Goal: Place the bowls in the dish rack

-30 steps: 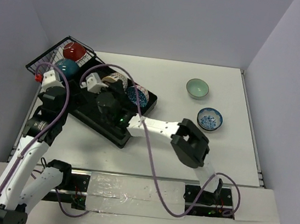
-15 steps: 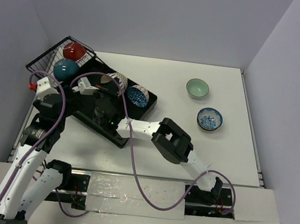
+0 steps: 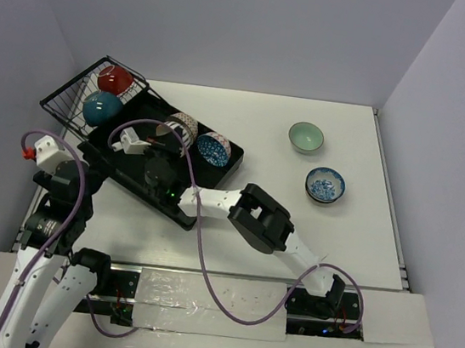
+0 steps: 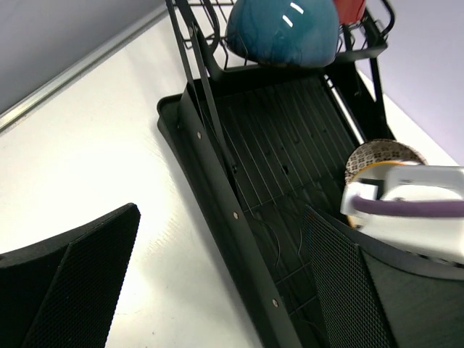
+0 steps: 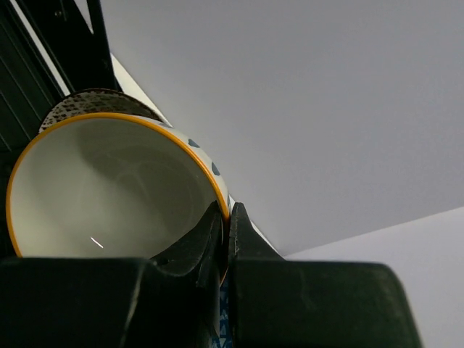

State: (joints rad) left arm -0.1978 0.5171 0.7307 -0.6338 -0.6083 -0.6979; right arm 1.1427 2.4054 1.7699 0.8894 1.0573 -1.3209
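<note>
right wrist, right tool [image 5: 225,217] pinches orange-rimmed bowl [image 5: 109,188] rim, over dish rack [image 5: 18,80]

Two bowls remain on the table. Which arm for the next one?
Right. The mint green bowl and blue speckled bowl sit on its side; the open left gripper hangs at the dish rack's left edge. First the right gripper must release the orange-rimmed bowl.

- Wire basket [image 3: 69,99]: red bowl [image 3: 114,79] and teal bowl [image 3: 102,109] filling it.
- Dish rack [image 4: 290,138]: right arm [image 3: 221,198] with cream bowl [image 5: 109,188] lying across. Lattice bowl [image 3: 183,125] and blue bowl [image 3: 213,148] blocking the far edge.
- Table [image 3: 275,180]: lying open up to mint bowl [image 3: 306,136].
</note>
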